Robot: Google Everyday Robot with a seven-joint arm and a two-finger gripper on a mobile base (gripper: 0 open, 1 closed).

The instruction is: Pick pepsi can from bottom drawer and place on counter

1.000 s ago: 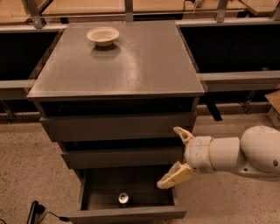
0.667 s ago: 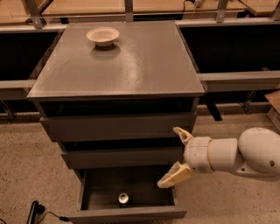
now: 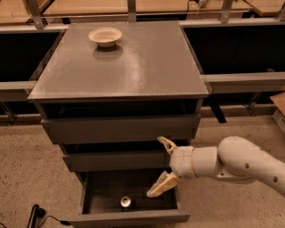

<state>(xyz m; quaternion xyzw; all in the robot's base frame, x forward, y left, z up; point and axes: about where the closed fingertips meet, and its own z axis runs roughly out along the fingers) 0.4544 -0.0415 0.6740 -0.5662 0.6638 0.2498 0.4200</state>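
Note:
The bottom drawer (image 3: pixel 129 217) is pulled open at the foot of the grey cabinet. The pepsi can (image 3: pixel 126 203) stands upright inside it near the front middle, its silver top showing. My gripper (image 3: pixel 161 165) is open, with one beige finger up by the middle drawer and the other pointing down over the right part of the open drawer. It is above and to the right of the can, not touching it. The counter (image 3: pixel 133 67) is the cabinet's flat grey top.
A shallow beige bowl (image 3: pixel 105 36) sits at the back left of the counter. Two shallower drawers (image 3: pixel 120 129) above stick out slightly. Dark bins and light wooden tabletops (image 3: pixel 89 6) flank the cabinet. A black cable (image 3: pixel 38 213) lies on the floor at left.
My arm and gripper have shifted slightly to the left, toward the open drawer. The can and bowl have not moved.

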